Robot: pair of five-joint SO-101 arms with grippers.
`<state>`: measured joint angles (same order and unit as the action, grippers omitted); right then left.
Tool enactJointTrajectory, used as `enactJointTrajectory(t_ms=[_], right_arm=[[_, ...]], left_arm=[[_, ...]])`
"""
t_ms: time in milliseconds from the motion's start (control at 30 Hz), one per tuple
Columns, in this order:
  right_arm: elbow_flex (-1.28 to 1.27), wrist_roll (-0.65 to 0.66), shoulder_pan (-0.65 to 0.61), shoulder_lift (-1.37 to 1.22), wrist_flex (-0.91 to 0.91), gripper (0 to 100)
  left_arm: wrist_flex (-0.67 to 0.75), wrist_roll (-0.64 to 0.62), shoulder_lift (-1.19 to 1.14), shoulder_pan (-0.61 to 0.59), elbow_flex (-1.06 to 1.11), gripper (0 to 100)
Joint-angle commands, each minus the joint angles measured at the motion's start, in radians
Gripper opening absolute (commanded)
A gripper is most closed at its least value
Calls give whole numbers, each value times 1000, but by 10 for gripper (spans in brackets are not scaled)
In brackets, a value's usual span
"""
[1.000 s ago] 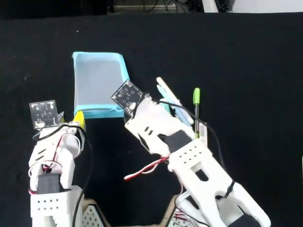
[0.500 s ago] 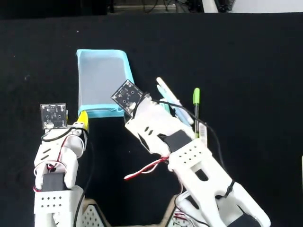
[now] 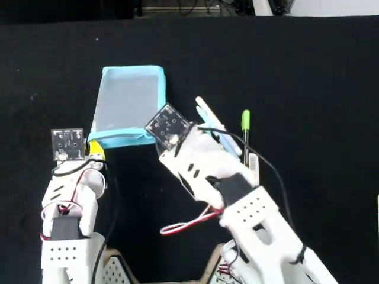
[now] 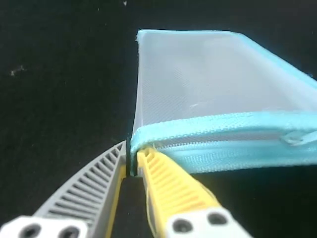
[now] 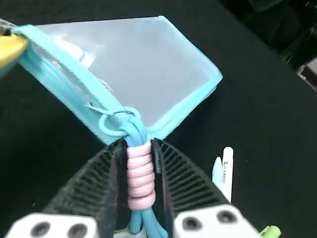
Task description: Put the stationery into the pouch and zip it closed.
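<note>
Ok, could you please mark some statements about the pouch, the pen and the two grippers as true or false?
1. The left gripper is shut on a corner of the pouch. True.
2. The right gripper is open and holds nothing. False: it is shut on the zipper pull cord.
3. The green pen lies inside the pouch. False: it lies on the black table, outside the pouch.
4. The zipper pull cord is blue and carries a pink ribbed sleeve. True.
</note>
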<state>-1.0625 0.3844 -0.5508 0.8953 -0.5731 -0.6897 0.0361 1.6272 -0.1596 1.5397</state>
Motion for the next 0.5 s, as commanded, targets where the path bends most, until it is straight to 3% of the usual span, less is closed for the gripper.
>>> enactJointTrajectory(t_ms=[0, 300, 467], right_arm=[[4, -2, 25, 93, 3, 11], [-1, -49, 130, 229, -5, 11], [-22, -49, 123, 252, -3, 11]], left_arm=[[-110, -2, 6, -45, -162, 30], [-272, 6, 6, -56, -328, 32], [-302, 6, 6, -56, -367, 33]])
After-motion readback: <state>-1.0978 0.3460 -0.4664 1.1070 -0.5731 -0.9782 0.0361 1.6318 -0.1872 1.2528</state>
